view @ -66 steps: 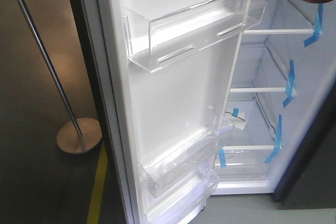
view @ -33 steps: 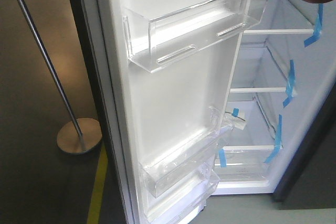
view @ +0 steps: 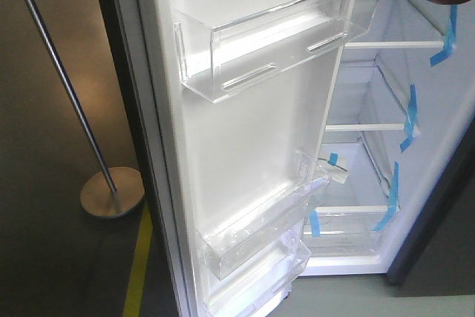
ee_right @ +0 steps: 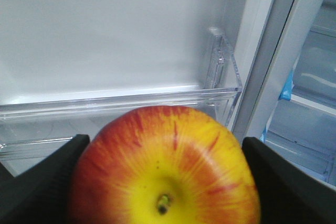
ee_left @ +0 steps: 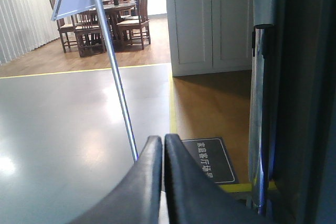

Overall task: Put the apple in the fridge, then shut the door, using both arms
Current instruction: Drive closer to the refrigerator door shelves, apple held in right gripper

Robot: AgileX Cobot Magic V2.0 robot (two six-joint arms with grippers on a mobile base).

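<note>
Right wrist-mounted view: the round red apple with a yellow patch (ee_right: 165, 182) sits clamped between the 2 black fingers (ee_right: 47, 182) of the right gripper (ee_right: 165, 174). Its stem end faces the camera, so the stem axis runs along the line of sight. Just beyond it is a clear plastic shelf bin (ee_right: 157, 98) on the white inner face of the tall open door (view: 245, 131). The white fridge interior (view: 371, 87), its shelves marked with blue tape strips (view: 410, 116), lies to the right. The left gripper (ee_left: 164, 150) is pressed closed on nothing, beside the door's grey edge. A slanted metal signpost (ee_left: 118, 87) stands on the floor, and a dark mat (ee_left: 212, 161) carries white characters I cannot read.
</note>
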